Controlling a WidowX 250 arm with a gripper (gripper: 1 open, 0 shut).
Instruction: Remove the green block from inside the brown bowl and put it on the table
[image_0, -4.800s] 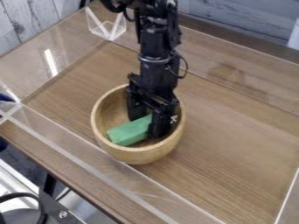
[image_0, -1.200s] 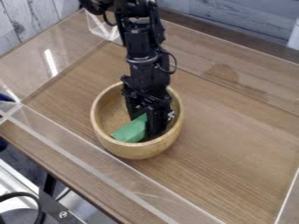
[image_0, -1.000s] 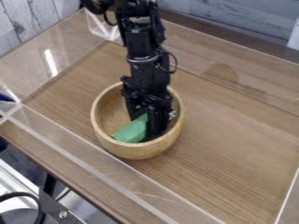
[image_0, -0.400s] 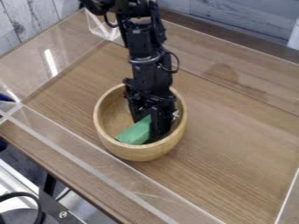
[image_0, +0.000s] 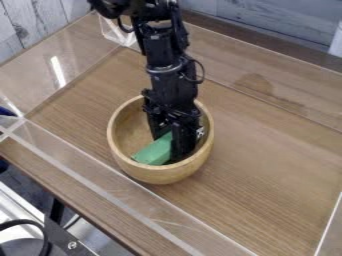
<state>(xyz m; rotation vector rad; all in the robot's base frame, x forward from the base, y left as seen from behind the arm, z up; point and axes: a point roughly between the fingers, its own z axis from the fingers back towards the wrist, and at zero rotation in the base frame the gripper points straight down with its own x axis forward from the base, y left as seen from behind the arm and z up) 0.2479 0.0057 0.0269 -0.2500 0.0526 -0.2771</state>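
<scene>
Black gripper (image_0: 174, 131), pinched on flat bright-green block's (image_0: 154, 151) upper end in round wooden bowl (image_0: 127, 115); block's long axis runs toward table's (image_0: 267, 140) near-left edge.

- The table (image_0: 267, 130) is a brown wood-grain surface edged by clear acrylic walls (image_0: 54, 150).
- 1 brown bowl (image_0: 123, 158) sits directly on it, near the front wall.

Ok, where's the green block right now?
The green block lies inside the brown bowl, low in the camera view just left of centre, with the tool shut on its upper right end.
</scene>
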